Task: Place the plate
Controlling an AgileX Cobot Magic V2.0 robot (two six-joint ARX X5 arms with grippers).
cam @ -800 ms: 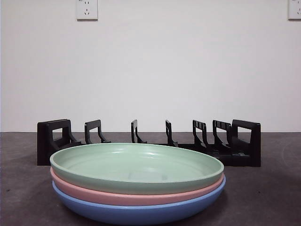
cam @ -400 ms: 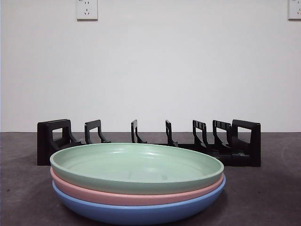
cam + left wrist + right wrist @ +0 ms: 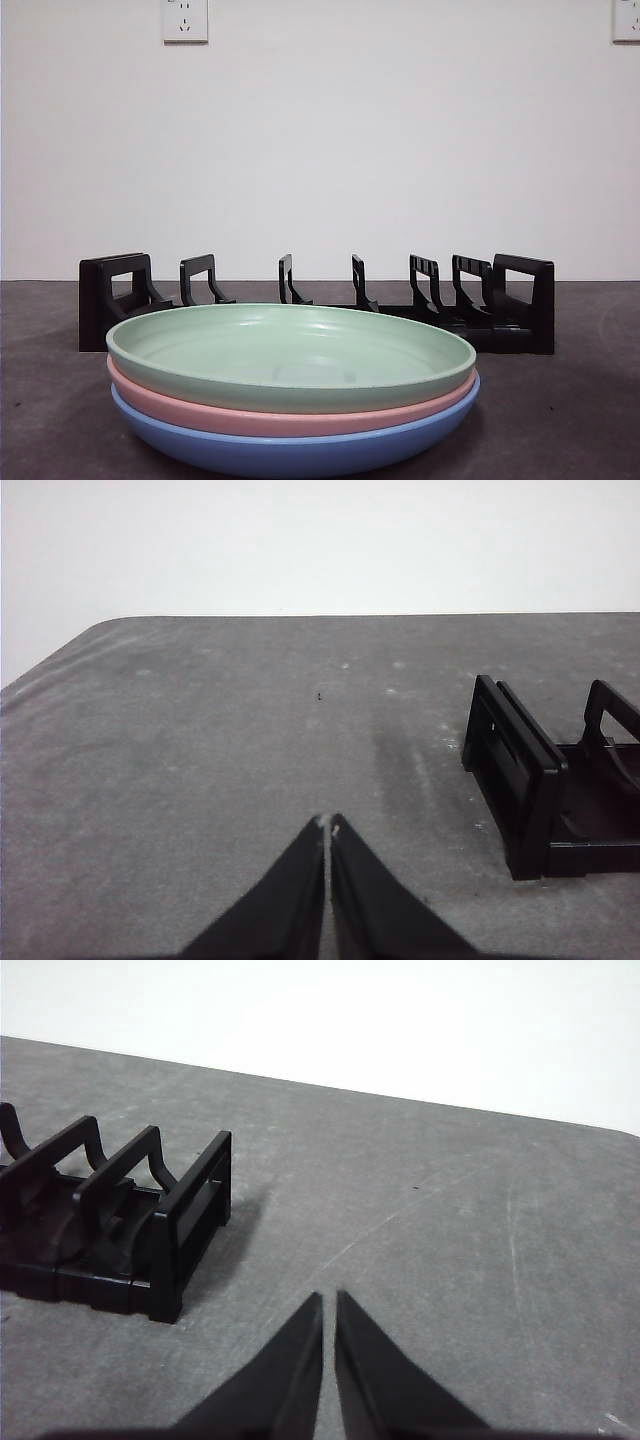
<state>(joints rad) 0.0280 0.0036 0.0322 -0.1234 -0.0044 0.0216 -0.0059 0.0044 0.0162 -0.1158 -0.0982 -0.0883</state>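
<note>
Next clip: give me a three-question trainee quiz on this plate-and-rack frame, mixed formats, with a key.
1. True or false: the green plate lies on top of the stack.
2. Which plate touches the table? A) pink plate B) blue plate C) green plate
3. Fill in: no plate stands in the black ____ behind the stack.

Key: 1 true; 2 B; 3 rack. The left gripper and right gripper are both shut and hold nothing, each beside one end of the rack.

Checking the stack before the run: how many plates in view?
3, stacked in front of the black rack: green plate on top, pink plate in the middle, blue plate at the bottom. None sits in the rack.
</note>
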